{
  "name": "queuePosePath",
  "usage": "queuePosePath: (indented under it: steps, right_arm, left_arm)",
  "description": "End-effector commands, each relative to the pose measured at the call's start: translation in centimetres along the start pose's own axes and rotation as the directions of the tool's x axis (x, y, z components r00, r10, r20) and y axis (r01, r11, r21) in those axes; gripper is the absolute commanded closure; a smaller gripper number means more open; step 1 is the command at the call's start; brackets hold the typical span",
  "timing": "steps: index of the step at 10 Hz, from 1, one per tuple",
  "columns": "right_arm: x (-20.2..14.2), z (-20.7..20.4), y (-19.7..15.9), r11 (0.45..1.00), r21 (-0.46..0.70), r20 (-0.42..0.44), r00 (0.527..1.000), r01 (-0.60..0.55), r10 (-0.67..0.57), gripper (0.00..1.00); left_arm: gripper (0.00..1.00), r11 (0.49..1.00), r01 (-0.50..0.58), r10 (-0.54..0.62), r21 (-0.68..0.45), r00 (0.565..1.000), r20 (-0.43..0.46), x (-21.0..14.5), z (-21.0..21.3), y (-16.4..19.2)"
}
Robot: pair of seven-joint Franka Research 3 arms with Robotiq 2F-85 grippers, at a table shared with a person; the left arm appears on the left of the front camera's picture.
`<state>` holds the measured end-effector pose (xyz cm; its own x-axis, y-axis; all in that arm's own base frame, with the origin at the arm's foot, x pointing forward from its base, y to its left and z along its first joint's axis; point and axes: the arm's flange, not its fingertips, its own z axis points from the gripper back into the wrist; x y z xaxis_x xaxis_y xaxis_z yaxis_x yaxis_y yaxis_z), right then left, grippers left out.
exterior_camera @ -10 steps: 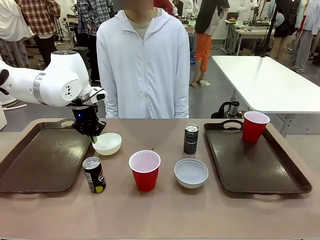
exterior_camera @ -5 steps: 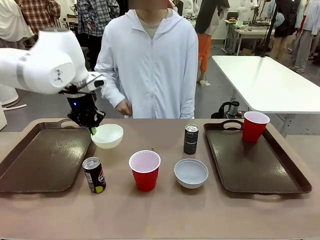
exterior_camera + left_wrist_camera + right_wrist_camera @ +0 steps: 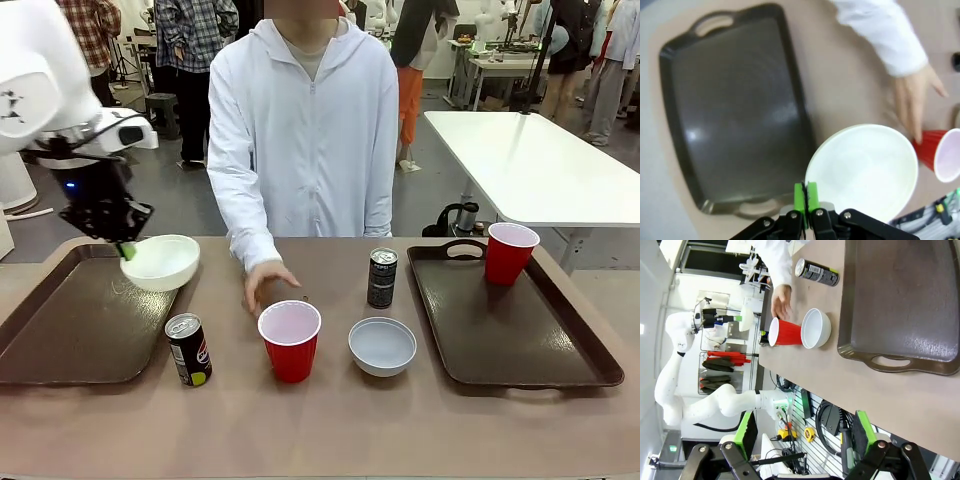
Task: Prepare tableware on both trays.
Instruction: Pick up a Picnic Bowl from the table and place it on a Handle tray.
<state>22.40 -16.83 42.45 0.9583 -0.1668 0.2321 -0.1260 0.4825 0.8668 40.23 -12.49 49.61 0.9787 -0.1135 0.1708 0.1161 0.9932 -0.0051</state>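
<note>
Left pincer (image 3: 127, 250): clamped on white bowl (image 3: 160, 262) rim, aloft near left tray (image 3: 60, 320), surface's left edge.
Right pincer (image 3: 805, 430): fingers spread wide, empty.
Person's hand (image 3: 262, 283): beside red cup (image 3: 290, 340).

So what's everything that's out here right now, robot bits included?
trays: two, dark brown; left tray and right tray at the table's two ends
red cups: two; one mid-table, one in the right tray's far corner
bowls: two, white; one on the table, one held in the air by the left tray's inner edge
cans: two, dark; one beside the left tray, one near the right tray
table: one, tan
person's hand: one, by the mid-table cup
left arm: white; jaws shut on the held bowl's rim
right jaws: black, green pads, open
</note>
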Motion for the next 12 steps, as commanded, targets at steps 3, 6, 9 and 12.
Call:
queuePosePath:
  steps: [3,6,9,12]
  right_arm:
    - [0.0,0.1,0.1,1.0,0.007,0.003,1.0,-0.004,0.004,0.0]
    - [0.0,0.1,0.1,1.0,0.007,0.003,1.0,-0.004,0.004,0.0]
    - [0.0,0.1,0.1,1.0,0.007,0.003,1.0,-0.004,0.004,0.0]
    - [0.0,0.1,0.1,1.0,0.007,0.003,1.0,-0.004,0.004,0.0]
  left_arm:
    - [1.0,0.999,-0.024,0.023,0.023,1.0,0.015,0.5,0.5,8.6]
    - [1.0,0.993,-0.102,0.1,0.055,0.994,0.035,1.6,0.5,12.9]
    - [1.0,0.992,-0.121,0.118,0.043,0.991,0.066,1.3,-1.0,14.5]
    - [1.0,0.986,-0.162,0.16,0.03,0.985,0.062,1.0,-5.4,16.4]
